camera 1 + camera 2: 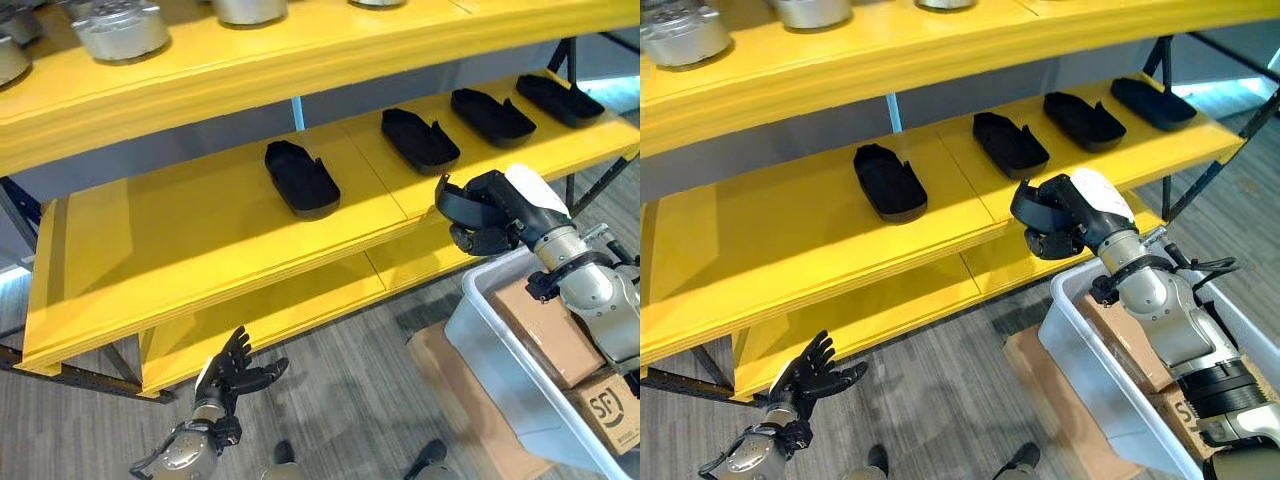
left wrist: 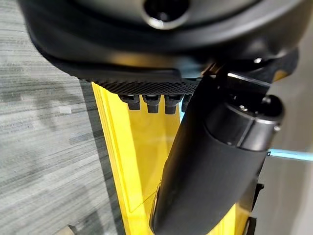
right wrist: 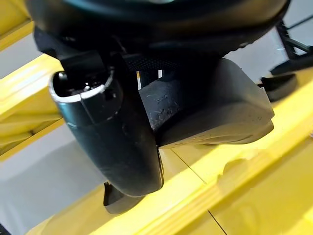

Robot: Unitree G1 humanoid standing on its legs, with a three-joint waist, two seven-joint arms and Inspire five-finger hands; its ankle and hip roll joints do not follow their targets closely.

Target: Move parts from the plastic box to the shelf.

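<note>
The right robot hand [image 1: 488, 215] has its fingers and thumb clamped around a black part [image 3: 205, 110], holding it in the air just off the front edge of the middle yellow shelf [image 1: 200, 240], near the seam where two boards of that shelf meet. In the right wrist view the part sits pinched between thumb and fingers, with the yellow board right beneath it.

Four more black parts already lie on that shelf in a row toward its right end: one [image 1: 301, 178] near the middle, a second [image 1: 420, 140] past the seam, a third [image 1: 492, 117] beyond it, and a fourth [image 1: 559, 99] closest to the right end.

Below the arm stands the plastic box [image 1: 490, 345], pale and translucent, with cardboard cartons [image 1: 545, 330] inside.

The left robot hand [image 1: 228, 375] hangs low over the grey floor [image 1: 330, 400], off the front left corner of the lowest shelf, fingers spread apart and holding nothing.

On the top shelf stand metal cylinders [image 1: 120, 28].
</note>
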